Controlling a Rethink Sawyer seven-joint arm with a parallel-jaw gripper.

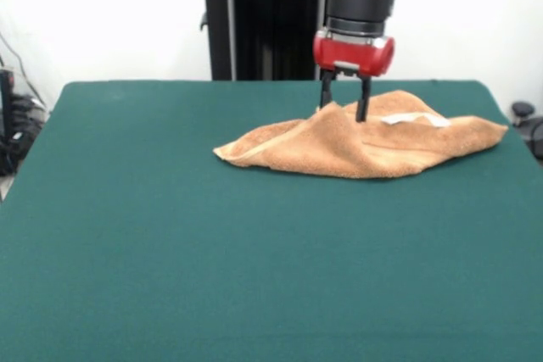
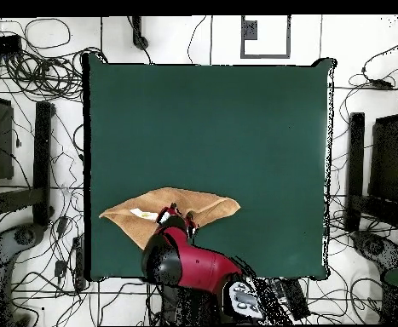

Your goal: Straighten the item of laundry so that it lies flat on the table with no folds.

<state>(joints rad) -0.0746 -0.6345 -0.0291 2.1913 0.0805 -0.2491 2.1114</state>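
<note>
The light orange-tan towel (image 1: 339, 146) lies crumpled and folded over itself on the far right part of the green table (image 1: 195, 252), with a white label (image 1: 413, 119) on top near its right end. My gripper (image 1: 344, 108) hangs straight down over the towel's far edge, open. Its two dark fingers (image 1: 363, 101) stand on either side of a raised ridge of cloth, tips at the towel's surface. In the overhead view the towel (image 2: 204, 203) lies near the table's (image 2: 219, 128) bottom left edge, and the gripper (image 2: 178, 217) sits on the towel's lower edge.
The robot's black pedestal (image 1: 263, 23) stands behind the table's far edge, right behind the towel. Cables and black stands (image 2: 31, 153) lie on the floor around the table. The towel's right tip (image 1: 499, 130) reaches close to the table's right edge.
</note>
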